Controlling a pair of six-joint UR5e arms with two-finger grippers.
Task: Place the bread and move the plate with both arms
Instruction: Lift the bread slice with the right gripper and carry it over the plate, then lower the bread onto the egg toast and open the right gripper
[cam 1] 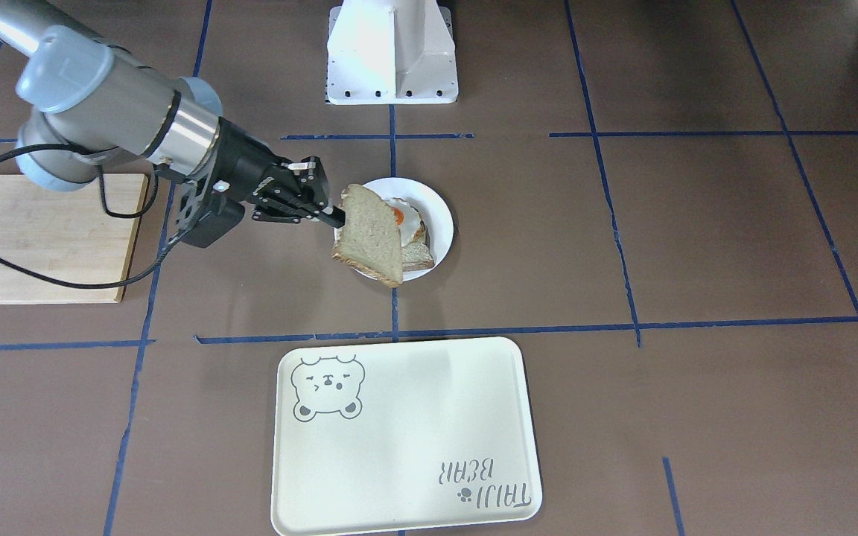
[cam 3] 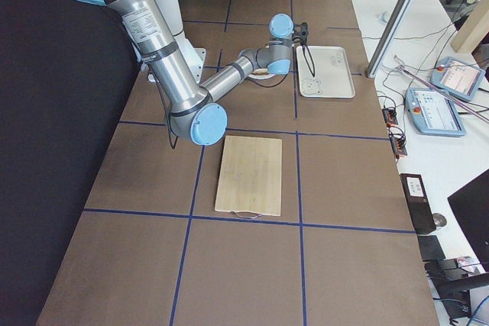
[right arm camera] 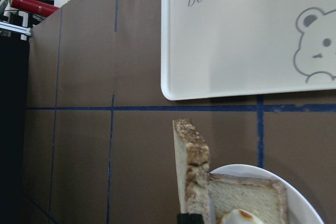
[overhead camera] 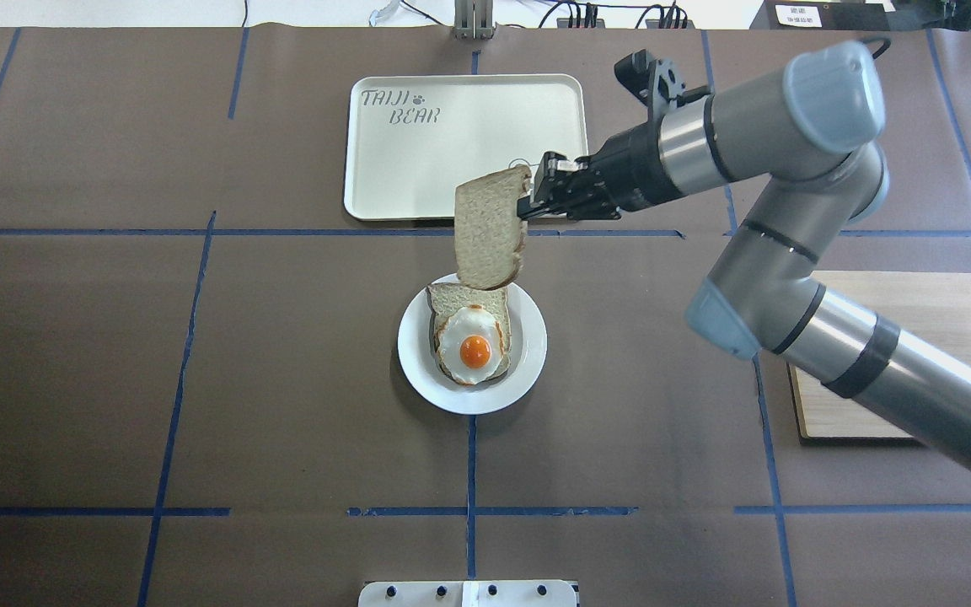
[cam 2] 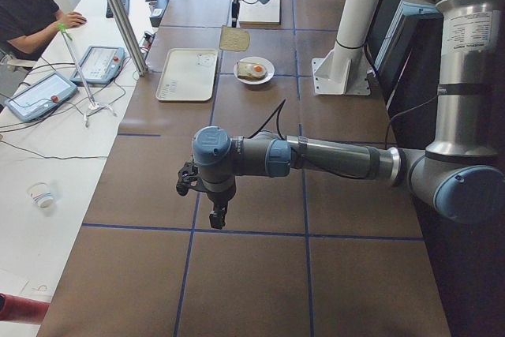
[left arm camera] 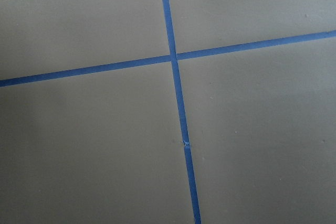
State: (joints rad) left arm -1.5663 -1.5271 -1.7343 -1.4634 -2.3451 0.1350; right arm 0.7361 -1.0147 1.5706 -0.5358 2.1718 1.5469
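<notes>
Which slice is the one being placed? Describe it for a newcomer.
Find the small white plate mid-table. Just above it, the right claw holds a plain whole-wheat slice in the air. Unlike the slice on the plate, it carries no fried egg.

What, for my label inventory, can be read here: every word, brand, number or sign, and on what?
"TAIJI BEAR", with a paw print: on the cream rectangular bear-print tray.
White sticker on the grey metal left arm: too small to read.
White card beyond the table's far edge: too small to read.
</notes>
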